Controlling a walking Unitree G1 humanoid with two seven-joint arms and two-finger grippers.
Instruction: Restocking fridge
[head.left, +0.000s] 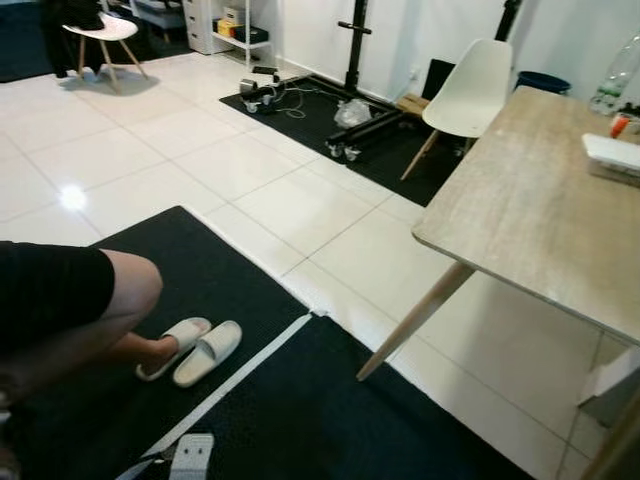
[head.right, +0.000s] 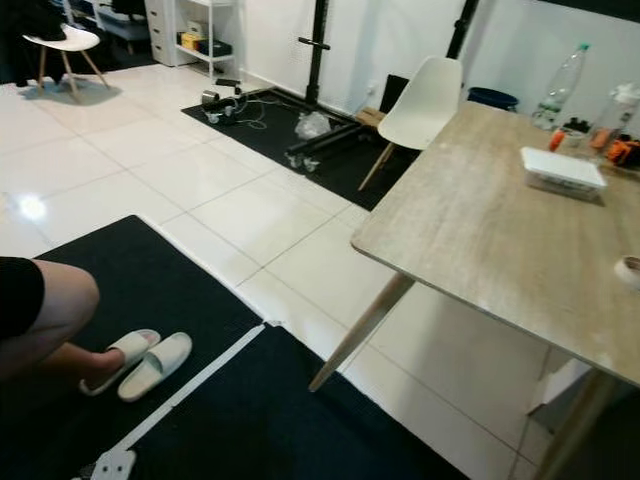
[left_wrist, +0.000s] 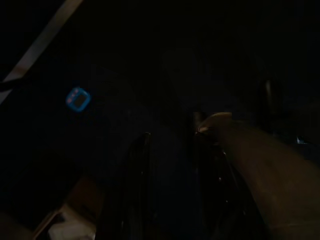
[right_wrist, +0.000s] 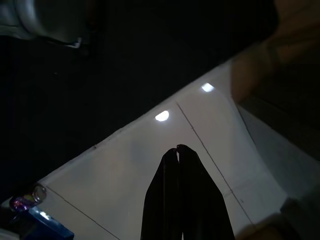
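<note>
while both arms hang low and are moving, nothing of a fridge is on show, so where the task's goal lies can't be told from here. nearest in, the right gripper (right_wrist: 177, 150) points down at the white floor tiles (right_wrist: 150, 165), its two black fingers pressed together with nothing between them. the left gripper (left_wrist: 170, 145) sits in deep shade over the dark mat; its fingers read as two faint strips with a gap between them, so slightly apart would be my call, and it's too dark to be firm. a person's bent leg (head.left: 90, 300) is close on the robot's left, with a pair of white slippers (head.left: 190, 350) on the black mat (head.left: 300, 420).

the likely stock, a can and a blue box, sits on the floor by the right gripper. further out, on the wooden bench (head.right: 480, 230) ahead and to the right: a white lidded container (head.right: 562, 170), long side running across the bench top, and beyond it a clear plastic bottle (head.right: 562, 85) standing upright. that side favours the right arm, by my judgement, though both are well out of reach. no label or writing is readable anywhere. far back, a white chair (head.right: 422, 100) and a black stand's wheeled base (head.right: 320, 130).
</note>
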